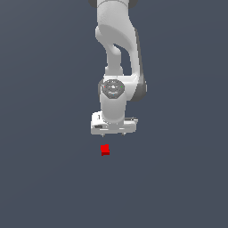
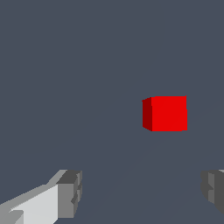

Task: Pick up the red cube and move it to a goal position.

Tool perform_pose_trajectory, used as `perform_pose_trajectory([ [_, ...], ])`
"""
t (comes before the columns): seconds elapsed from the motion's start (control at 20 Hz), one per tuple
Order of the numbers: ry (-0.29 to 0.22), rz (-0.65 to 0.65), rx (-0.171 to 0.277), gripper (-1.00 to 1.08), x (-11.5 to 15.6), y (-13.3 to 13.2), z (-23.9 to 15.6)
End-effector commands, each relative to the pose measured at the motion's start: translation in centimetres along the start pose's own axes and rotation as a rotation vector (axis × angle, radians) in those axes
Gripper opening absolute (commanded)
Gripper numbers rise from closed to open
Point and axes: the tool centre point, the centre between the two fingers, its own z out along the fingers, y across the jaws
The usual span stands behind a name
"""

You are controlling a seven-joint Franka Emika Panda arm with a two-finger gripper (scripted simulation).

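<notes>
Jaws spread wide and holding nothing, plain only from the wrist view, where two grey fingertips [image 2: 70, 192] stand well apart with bare dark desk [image 2: 65, 65] between them; seen from the exterior view merely as a white gripper [image 1: 113, 132] hanging from the arm [image 1: 116, 53], fingers too small to tell. Lying on the desk just below the gripper and apart from it, toward the exterior view's left: red cube [image 1: 105, 150], tiny, bright, plain-faced, one side shaded darker in the wrist view [image 2: 165, 113].

Red cube [image 1: 105, 150] on grey floor [image 1: 40, 178]
</notes>
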Motion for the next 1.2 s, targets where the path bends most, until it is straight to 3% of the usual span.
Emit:
perform_pose_trajectory([
  [0.0, 0.000, -0.006, 0.000, 1.00, 0.9, 1.1, 1.9],
  [0.45, 0.001, -0.023, 0.000, 1.00, 3.4, 3.8, 6.6],
  [0.95, 0.002, -0.028, 0.000, 1.00, 4.4, 4.6, 8.1],
  [1.0, 0.002, -0.028, 0.000, -1.00, 4.4, 4.6, 8.1],
  [1.15, 0.002, -0.028, 0.000, -1.00, 4.4, 4.6, 8.1],
])
